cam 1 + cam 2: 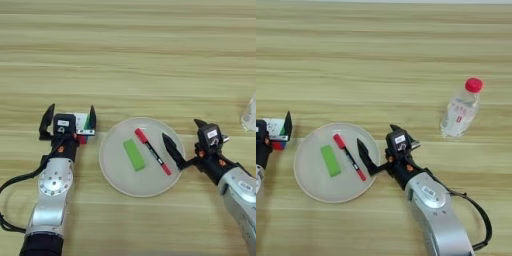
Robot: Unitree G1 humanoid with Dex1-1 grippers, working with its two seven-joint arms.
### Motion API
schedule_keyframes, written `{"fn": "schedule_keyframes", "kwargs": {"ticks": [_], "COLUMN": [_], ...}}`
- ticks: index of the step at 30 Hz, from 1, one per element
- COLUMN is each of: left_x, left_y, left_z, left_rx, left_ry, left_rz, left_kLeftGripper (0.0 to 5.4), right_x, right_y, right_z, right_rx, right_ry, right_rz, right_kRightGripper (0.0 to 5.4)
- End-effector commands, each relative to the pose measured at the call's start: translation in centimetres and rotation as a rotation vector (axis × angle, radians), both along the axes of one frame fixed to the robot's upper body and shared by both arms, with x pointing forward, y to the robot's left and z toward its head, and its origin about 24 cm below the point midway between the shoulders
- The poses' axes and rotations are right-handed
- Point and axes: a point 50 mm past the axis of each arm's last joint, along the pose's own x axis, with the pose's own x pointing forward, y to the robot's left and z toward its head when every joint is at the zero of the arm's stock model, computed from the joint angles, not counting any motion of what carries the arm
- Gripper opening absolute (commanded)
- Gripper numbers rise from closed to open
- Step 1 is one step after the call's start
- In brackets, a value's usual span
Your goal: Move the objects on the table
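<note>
A round pale plate (109,161) lies on the wooden table (130,60). On it rest a small green block (134,154) and a slim red-and-black pen (152,151), side by side. My left gripper (70,119) is open just left of the plate. The multicoloured cube (83,124) sits against its inner right finger, partly hidden by the gripper body. My right gripper (186,137) is open at the plate's right rim, its lower finger reaching over the rim near the pen's end. A clear bottle (460,110) with a red cap stands upright to the far right.
A black cable (476,210) trails beside the right forearm near the front edge. Bare wood stretches across the whole far half of the table.
</note>
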Motion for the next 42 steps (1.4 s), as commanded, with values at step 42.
{"fn": "schedule_keyframes", "kwargs": {"ticks": [42], "left_x": [-0.1], "left_y": [0.2], "left_z": [-1.8], "left_rx": [-0.042], "left_ry": [0.114], "left_rz": [-0.007], "left_kLeftGripper": [3.88], "right_x": [0.4], "right_y": [-0.3], "right_z": [0.2], "right_rx": [0.002], "right_ry": [-0.013], "right_rz": [-0.029], "right_kRightGripper": [5.4]}}
